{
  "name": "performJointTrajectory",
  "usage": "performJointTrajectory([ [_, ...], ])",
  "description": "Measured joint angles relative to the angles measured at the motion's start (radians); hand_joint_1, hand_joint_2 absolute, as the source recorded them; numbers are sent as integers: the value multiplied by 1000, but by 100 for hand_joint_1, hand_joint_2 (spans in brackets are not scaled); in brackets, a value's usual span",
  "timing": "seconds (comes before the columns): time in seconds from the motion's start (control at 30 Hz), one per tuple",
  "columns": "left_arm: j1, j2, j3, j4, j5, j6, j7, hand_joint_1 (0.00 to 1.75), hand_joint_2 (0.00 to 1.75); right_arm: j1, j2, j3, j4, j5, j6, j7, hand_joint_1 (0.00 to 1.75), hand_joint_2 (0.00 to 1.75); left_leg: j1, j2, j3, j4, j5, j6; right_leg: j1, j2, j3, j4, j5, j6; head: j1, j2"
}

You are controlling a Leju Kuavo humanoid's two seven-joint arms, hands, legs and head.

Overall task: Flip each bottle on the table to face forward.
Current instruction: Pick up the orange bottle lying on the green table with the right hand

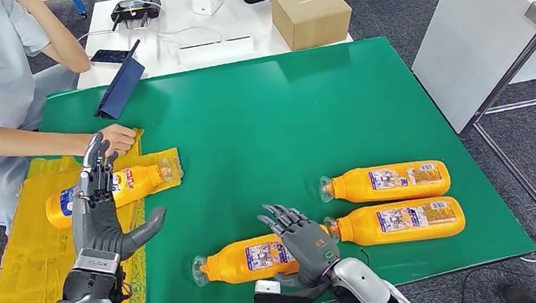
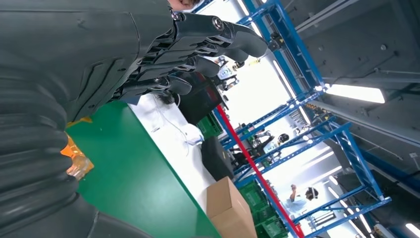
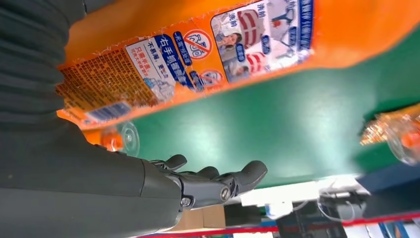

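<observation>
**Both hands empty among four orange bottles**

Head view: nearest the camera, the right hand hovers over the base half of the nearest orange bottle, fingers spread and holding nothing; it looks poised to roll this bottle, or has just let it go, I cannot tell which. That bottle lies on its side, clear cap pointing left, label up. Two more bottles lie parallel just beyond it to the right: the middle bottle and the far bottle, both label up, caps left. The left hand is raised edge-on, fingers straight and apart, empty, in front of a fourth bottle resting on a yellow plastic sheet, likely the supply spot. A seated person's hand rests on that sheet just behind the bottle. The green mat covers the table; behind it a white table carries a cardboard box.

Left wrist view: the left hand's fingers stretch out over the mat's edge, gripping nothing; blue racking and ceiling lights fill the room behind.

Right wrist view: the right hand's fingers lie extended and free, just beside the labelled bottle, not touching it.
</observation>
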Motion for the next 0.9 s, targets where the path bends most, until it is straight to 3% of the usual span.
performJointTrajectory([
  [0.27, 2, -10, 0, 0, 7, -9, -7, 0, 175, -23, -7, 12, 60, 68, 10, 64, 0, 175, 0, 0, 0, 0, 0, 0, 0, 0, 0, 0, 0, 0, 0, 0],
  [0.9, 4, -14, 0, 0, 8, -10, -7, 0, 175, -39, -10, 18, 94, 74, 9, 67, 0, 175, 0, 0, 0, 0, 0, 0, 0, 0, 0, 0, 0, 0, 0, 0],
])
